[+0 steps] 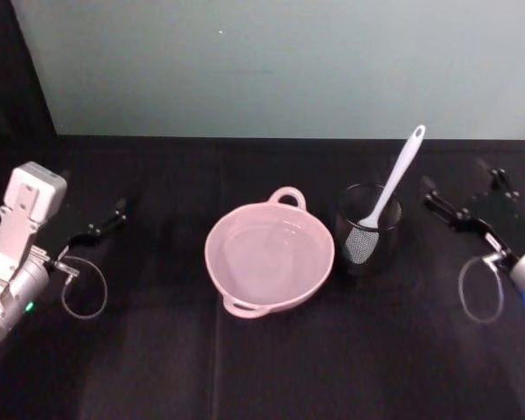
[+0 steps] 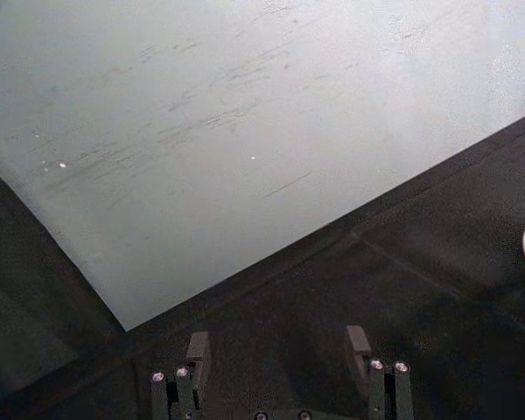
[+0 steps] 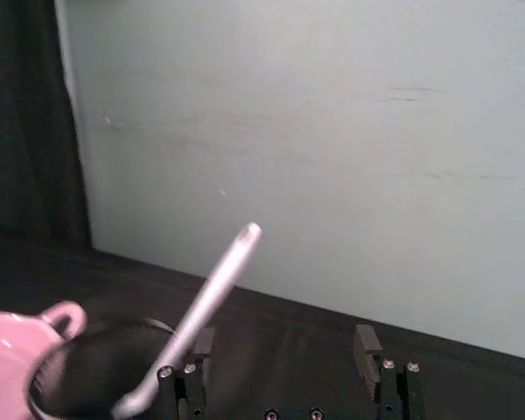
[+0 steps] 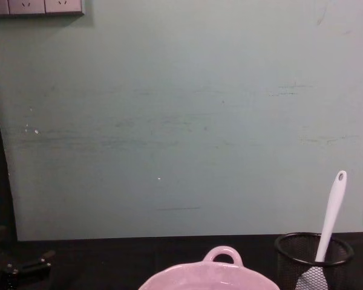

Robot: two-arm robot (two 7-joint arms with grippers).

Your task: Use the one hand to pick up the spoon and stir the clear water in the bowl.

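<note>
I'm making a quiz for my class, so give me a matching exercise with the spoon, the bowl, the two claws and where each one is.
Things:
1. spoon
2. bowl
3. left claw
4. right claw

Places or states:
A. middle of the table, pink
B. standing tilted in the black mesh cup
C. open, right of the cup
D. open, left of the bowl

Pairs: 1-B, 2-A, 3-D, 4-C

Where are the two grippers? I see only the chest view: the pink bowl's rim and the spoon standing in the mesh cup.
Observer: In the head view the right gripper is to the right of the mesh cup, apart from it.
Operator: Are its jaws open?
Observer: Yes. The right wrist view shows them open, with nothing between.
Operator: And the left one?
Observer: The left gripper is far to the left of the bowl, jaws open too.
</note>
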